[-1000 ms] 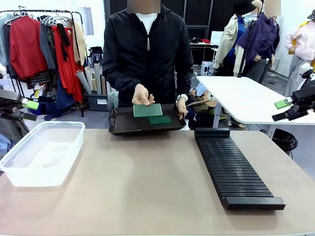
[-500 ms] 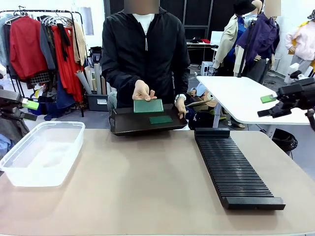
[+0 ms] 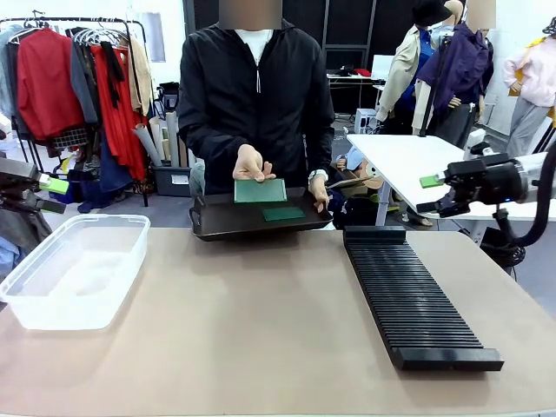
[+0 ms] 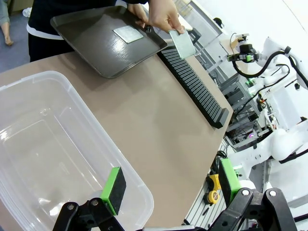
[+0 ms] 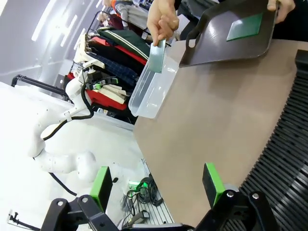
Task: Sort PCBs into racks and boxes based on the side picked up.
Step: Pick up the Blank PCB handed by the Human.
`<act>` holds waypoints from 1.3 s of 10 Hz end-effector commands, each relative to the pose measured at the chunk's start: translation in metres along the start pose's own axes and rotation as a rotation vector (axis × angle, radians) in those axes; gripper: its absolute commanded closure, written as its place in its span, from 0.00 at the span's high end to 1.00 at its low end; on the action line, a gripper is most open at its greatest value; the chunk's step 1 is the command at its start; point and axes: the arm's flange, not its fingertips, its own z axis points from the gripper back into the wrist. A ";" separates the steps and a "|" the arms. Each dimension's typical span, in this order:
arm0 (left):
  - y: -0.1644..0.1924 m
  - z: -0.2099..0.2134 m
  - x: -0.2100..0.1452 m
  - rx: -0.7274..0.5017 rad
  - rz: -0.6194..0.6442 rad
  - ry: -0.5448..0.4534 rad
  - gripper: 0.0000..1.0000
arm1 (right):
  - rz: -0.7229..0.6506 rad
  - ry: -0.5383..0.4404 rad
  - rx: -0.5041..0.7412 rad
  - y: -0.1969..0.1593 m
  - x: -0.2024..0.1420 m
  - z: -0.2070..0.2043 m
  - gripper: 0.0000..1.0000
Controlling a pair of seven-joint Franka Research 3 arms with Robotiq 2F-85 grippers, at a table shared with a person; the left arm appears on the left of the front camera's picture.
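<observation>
A person at the far side holds one green PCB (image 3: 261,190) upright over a dark brown tray (image 3: 217,224), pinched in one hand. A second PCB (image 3: 283,213) lies flat on that tray. The clear box (image 3: 74,269) stands at the table's left, the black rack (image 3: 408,295) at its right. My right gripper (image 3: 427,195) hangs open and empty above the rack's far end, pointing left. At the left edge my left gripper (image 3: 52,195) stays open beside the box. The left wrist view has the left gripper (image 4: 172,185) over the box (image 4: 72,159); the right wrist view has the right gripper (image 5: 157,185) facing the held PCB (image 5: 157,57).
The brown tabletop (image 3: 243,321) lies bare between box and rack. A white table (image 3: 417,174) stands behind at the right, a clothes rail (image 3: 78,78) at the back left. The person's other hand (image 3: 321,187) grips the tray's right end.
My right gripper has swung in from the right edge toward the rack's far end. The person still holds the PCB above the tray. The left arm is unchanged.
</observation>
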 end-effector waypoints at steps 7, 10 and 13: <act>-0.001 0.001 -0.001 -0.002 0.000 -0.004 1.00 | 0.009 -0.053 0.095 -0.037 0.063 -0.082 1.00; -0.001 0.001 -0.001 -0.002 0.000 -0.004 1.00 | 0.032 -0.007 0.120 -0.036 0.091 -0.112 1.00; -0.001 0.001 -0.001 -0.002 0.000 -0.004 1.00 | 0.045 0.046 0.140 -0.042 0.115 -0.144 1.00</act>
